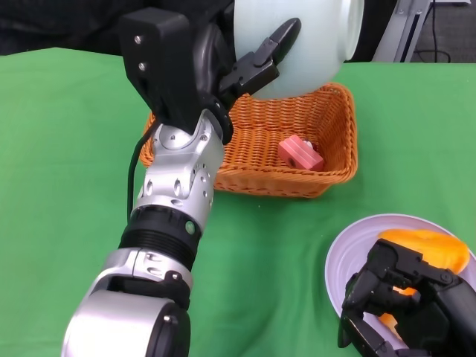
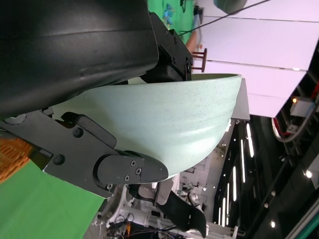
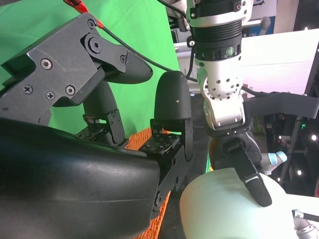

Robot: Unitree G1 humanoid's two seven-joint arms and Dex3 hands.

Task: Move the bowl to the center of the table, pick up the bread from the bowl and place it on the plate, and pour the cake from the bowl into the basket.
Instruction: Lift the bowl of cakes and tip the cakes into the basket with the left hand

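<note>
My left hand grips the pale green bowl by its rim and holds it tipped high above the orange wicker basket. In the left wrist view the bowl fills the middle with my fingers on either side of its wall. A pink piece of cake lies inside the basket. The orange bread lies on the lilac plate at the lower right. My right hand rests low over the plate's near side, fingers curled, holding nothing. The right wrist view shows the bowl and my left forearm.
A green cloth covers the table. The basket stands at the back centre, the plate at the front right corner. Dark equipment and a bright room lie beyond the far edge.
</note>
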